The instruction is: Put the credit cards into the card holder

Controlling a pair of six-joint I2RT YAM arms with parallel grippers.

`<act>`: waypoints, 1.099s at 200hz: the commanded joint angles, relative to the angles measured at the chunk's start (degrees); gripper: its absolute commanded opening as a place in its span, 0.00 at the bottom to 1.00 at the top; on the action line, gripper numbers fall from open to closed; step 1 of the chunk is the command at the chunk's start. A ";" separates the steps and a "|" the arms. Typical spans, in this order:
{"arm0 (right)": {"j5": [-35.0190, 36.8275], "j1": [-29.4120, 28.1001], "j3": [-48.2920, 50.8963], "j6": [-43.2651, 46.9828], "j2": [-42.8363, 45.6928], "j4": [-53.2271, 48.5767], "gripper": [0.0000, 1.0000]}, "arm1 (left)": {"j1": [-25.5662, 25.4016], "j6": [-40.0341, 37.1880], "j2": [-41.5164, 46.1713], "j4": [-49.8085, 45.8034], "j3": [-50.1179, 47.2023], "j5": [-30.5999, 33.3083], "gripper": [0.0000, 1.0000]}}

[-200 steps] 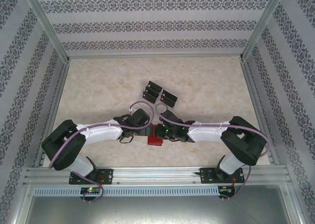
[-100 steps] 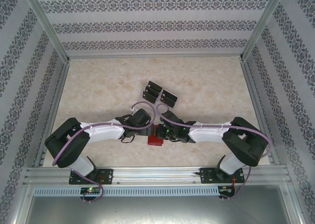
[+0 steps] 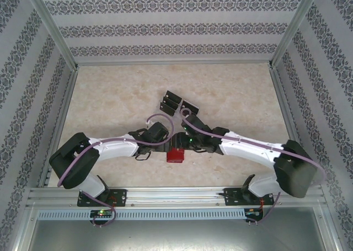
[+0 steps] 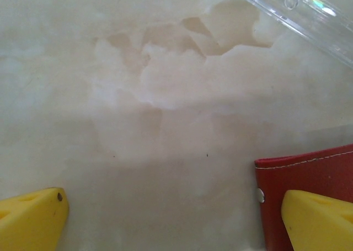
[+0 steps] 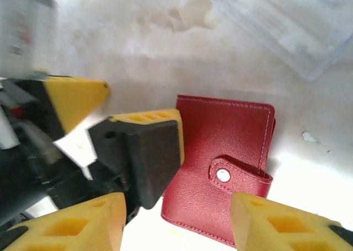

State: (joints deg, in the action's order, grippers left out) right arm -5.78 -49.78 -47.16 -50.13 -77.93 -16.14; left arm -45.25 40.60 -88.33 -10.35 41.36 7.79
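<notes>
- Left arm (image 3: 113,148): white shells, black blocky joints, lilac cable (image 3: 157,117) looping up behind the claw.
- Right arm (image 3: 251,149): same white-and-black build, second lilac cable (image 3: 186,113).
- Left gripper (image 4: 176,223): yellow wedge fingers, small dark screw (image 4: 59,196) on one tip.
- Right gripper (image 5: 176,223): yellow fingers with rectangular hollows.

You've got 1 card holder (image 3: 175,155), the red one. Credit cards (image 3: 172,101): at least 3 black ones show just beyond the card holder, but the right arm (image 3: 251,148) covers part of the group, so exact no. can't be told. 1 clear tray (image 5: 287,30), also beyond the card holder. 2 arms incl. the left arm (image 3: 113,148). 2 grippers: left gripper (image 4: 175,220) to the card holder's left, right gripper (image 5: 179,223) to its right.
</notes>
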 commanded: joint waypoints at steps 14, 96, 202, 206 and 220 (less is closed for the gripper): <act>3.67 3.16 0.60 2.75 5.87 -8.61 0.59 | 0.76 0.65 4.11 -4.24 1.87 1.37 1.00; 5.22 20.41 8.22 7.67 26.04 -16.76 0.73 | 11.65 -6.81 19.56 -13.51 5.69 8.71 1.00; 26.46 37.06 8.90 22.86 24.44 0.09 0.98 | 28.41 -32.84 29.14 12.77 -4.09 19.75 1.00; 26.82 37.78 9.25 22.95 23.87 1.81 0.98 | 29.08 -33.41 29.12 14.55 -5.05 20.01 1.00; 27.05 40.21 10.68 23.90 21.78 7.44 0.98 | 31.36 -37.05 28.37 22.80 -9.49 19.14 1.00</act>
State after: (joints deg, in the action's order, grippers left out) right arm 16.16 -12.73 -39.03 -30.00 -53.60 -20.32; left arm -17.41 13.26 -59.86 -3.18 37.39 25.34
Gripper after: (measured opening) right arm 0.980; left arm 0.999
